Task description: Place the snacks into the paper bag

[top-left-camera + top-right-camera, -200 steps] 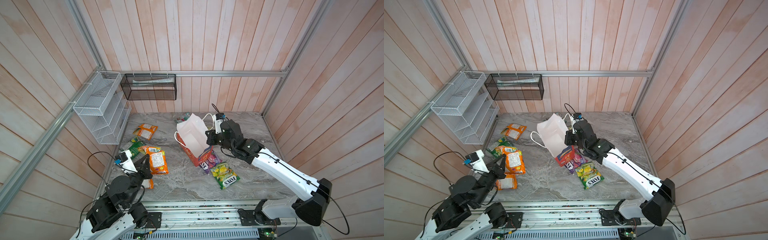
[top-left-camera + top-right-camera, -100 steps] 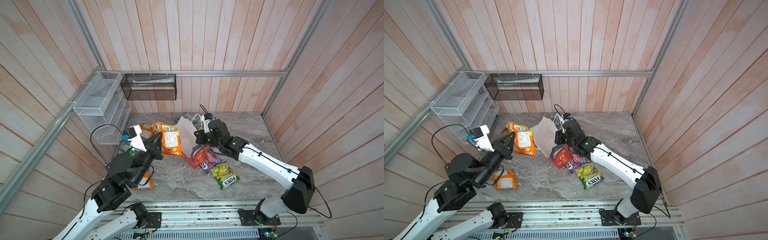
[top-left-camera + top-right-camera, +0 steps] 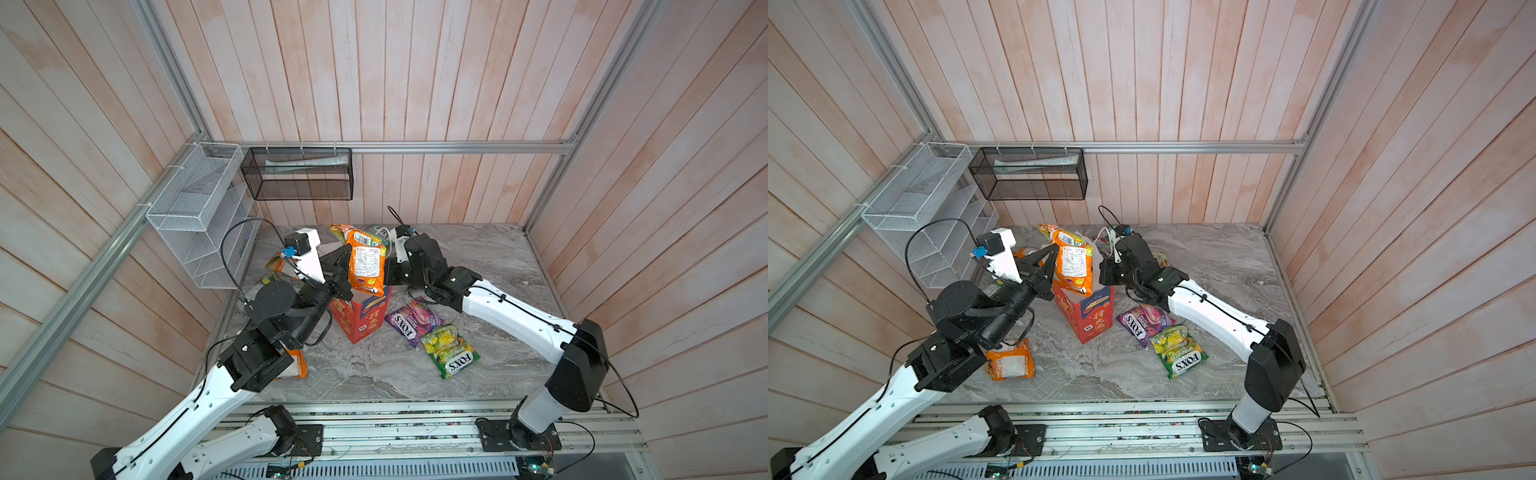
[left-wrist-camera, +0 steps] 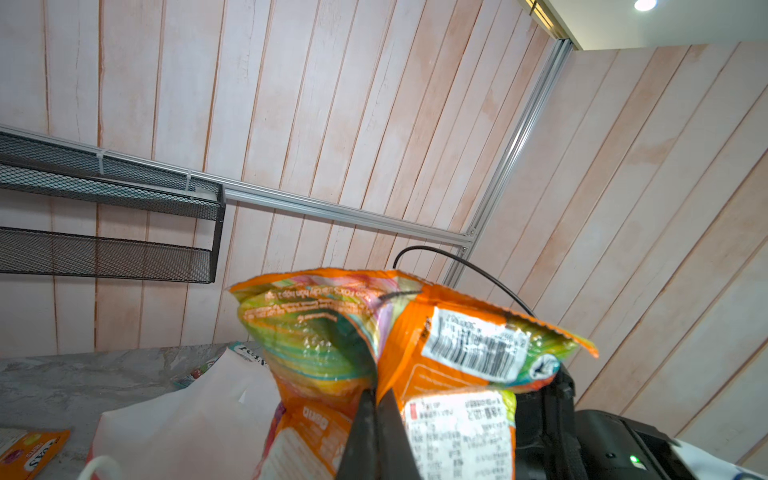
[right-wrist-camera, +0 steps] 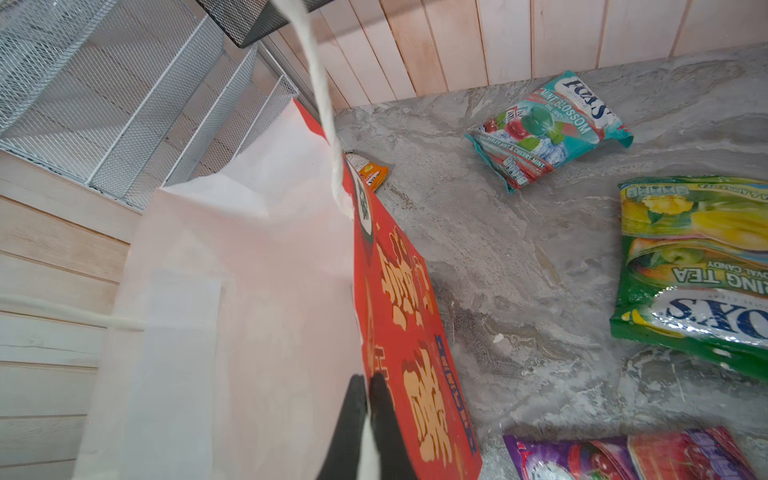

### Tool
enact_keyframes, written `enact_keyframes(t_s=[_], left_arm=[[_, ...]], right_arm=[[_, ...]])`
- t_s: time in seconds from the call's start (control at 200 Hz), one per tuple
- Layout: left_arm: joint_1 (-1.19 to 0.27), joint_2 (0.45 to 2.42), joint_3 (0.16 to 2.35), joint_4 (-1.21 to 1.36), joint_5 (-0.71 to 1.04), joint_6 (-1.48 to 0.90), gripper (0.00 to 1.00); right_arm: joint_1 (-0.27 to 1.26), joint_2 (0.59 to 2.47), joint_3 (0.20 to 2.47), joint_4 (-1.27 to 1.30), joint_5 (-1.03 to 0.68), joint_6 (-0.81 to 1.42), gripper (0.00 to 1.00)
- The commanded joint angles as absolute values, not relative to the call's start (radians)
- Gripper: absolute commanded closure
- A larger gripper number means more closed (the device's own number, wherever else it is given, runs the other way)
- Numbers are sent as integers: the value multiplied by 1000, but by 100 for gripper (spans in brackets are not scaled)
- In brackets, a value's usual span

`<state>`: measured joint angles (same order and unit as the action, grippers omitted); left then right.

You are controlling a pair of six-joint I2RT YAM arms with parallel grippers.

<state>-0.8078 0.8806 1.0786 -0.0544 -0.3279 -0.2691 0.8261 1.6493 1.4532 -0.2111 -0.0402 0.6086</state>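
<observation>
My left gripper [image 4: 376, 392] is shut on an orange snack pouch [image 3: 365, 266] [image 3: 1073, 262] [image 4: 415, 345], which hangs upright over the mouth of the red paper bag [image 3: 361, 316] [image 3: 1092, 316]. The pouch's lower end is at the bag's opening. My right gripper [image 5: 368, 378] is shut on the bag's wall, one finger on the white inside [image 5: 249, 291], one on the red outside. On the table lie a purple pouch [image 3: 413, 322], a yellow-green one [image 3: 451, 351], a teal one [image 5: 548, 124] and an orange one [image 3: 1011, 361].
A white wire rack [image 3: 199, 216] is fixed to the left wall and a black mesh basket [image 3: 299, 174] hangs on the back wall. Another orange pouch [image 3: 276, 264] lies behind my left arm. A green pouch [image 5: 698, 270] lies close to the right gripper.
My left arm has lifted the orange pouch off the table and carried it right, over the bag's mouth. The right gripper has kept its hold on the bag and pulled it more upright.
</observation>
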Motion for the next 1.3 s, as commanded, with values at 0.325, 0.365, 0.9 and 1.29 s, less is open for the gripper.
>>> enact_keyframes(t_s=[0.325,0.365,0.9,1.29], left_arm=[[-656,979,876,363,-230,-174,100],[-625,1004,889,345,-206,-200,100],[-491,1117,883,322,-101,-233,98],[-467,1149,860,336,-89,-275,80]], right_arm=[[799,1643,1418,-201,-131,560,100],[799,1650,1427,-211,-144,549,100],[799,1661,1436,-227,-121,527,100],[799,1664,1440,-232,-114,519,100]])
